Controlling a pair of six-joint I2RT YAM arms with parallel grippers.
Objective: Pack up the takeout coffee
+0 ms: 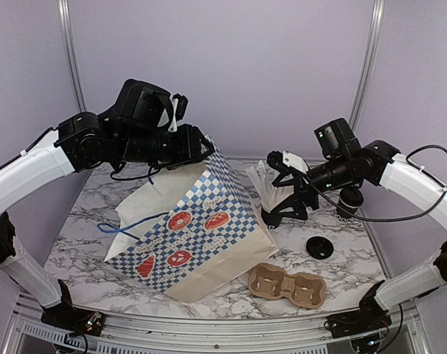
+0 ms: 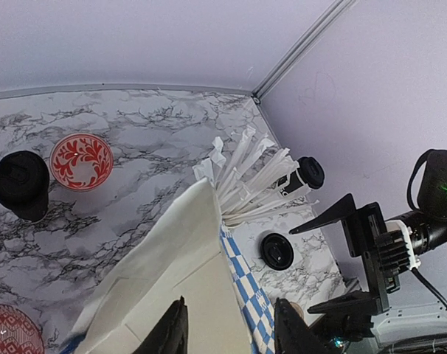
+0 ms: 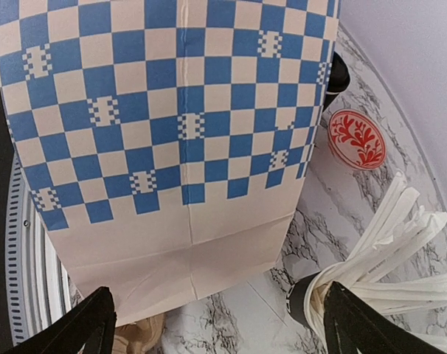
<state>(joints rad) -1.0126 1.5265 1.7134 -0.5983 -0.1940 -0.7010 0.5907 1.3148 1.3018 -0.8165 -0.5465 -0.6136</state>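
One takeout coffee cup [image 1: 349,203], black with its lid on, stands at the right behind my right arm; it is also in the left wrist view [image 2: 303,173]. A loose black lid [image 1: 319,247] [image 2: 276,251] lies flat on the marble. A second lidded black cup [image 2: 21,184] stands behind the bag. The blue-checked paper bag [image 1: 201,221] [image 3: 172,110] leans in the middle. My left gripper [image 1: 200,144] [image 2: 234,332] is at the bag's upper rim, jaws apart with the rim edge between them. My right gripper [image 1: 279,193] [image 3: 223,332] is open beside the bag's base, holding nothing.
A black cup stuffed with white sticks [image 1: 266,184] [image 3: 312,299] stands right by my right gripper's finger. The brown two-hole carrier tray [image 1: 288,286] lies near the front edge. Red patterned discs [image 2: 81,161] [image 3: 356,139] lie on the marble behind the bag.
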